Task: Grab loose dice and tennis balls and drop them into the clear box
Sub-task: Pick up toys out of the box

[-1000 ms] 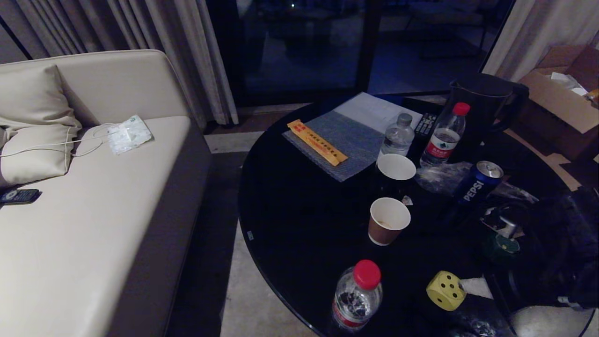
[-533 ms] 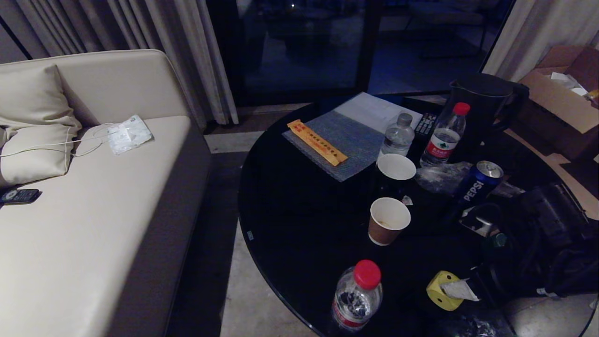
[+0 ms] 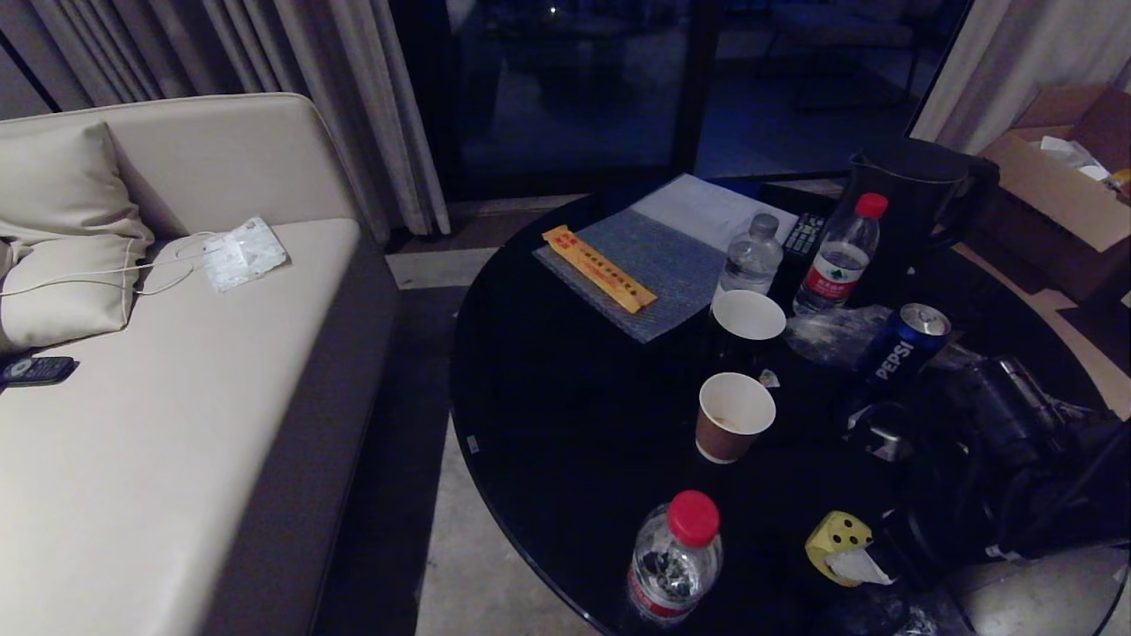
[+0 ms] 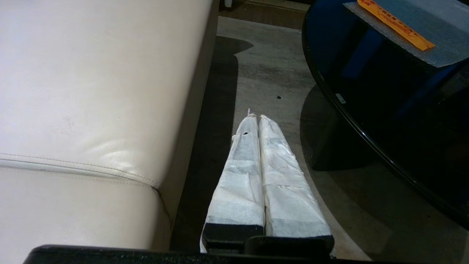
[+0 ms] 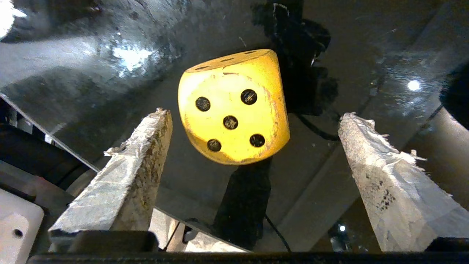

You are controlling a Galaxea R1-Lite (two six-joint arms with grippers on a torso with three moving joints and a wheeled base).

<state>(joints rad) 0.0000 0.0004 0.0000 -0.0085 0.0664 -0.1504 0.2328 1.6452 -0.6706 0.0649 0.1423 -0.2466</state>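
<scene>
1. I had the right gripper (image 5: 253,135) low over the near edge of the round black glass table (image 3: 565,415), with its two tape-wrapped fingers (image 5: 135,161) spread wide and holding nothing.
2. The chunky yellow die with black pips and rounded corners (image 5: 234,110) sat on the glass just ahead of the fingertips, in line with the gap between them. It touched neither finger; the five-pip face looked up at the wrist camera.
3. In the head view the same yellow die (image 3: 839,535) lay close to the table rim, just beside one white fingertip, with the red-capped clear plastic water bottle (image 3: 676,556) on the far side of the die from the gripper.
4. The left gripper (image 4: 254,121) hung parked over the floor between the cream leather sofa (image 4: 91,91) and the table, its wrapped fingers pressed together and empty.
5. I could see no clear box in any view, and no tennis balls either, so I could not tell whether anything was already collected.
6. My judgement: this die was not yet grasped, so the task was at the approach step for this piece. Closing on it, lifting it and carrying it to the box all remained, and the box had first to be found.
</scene>
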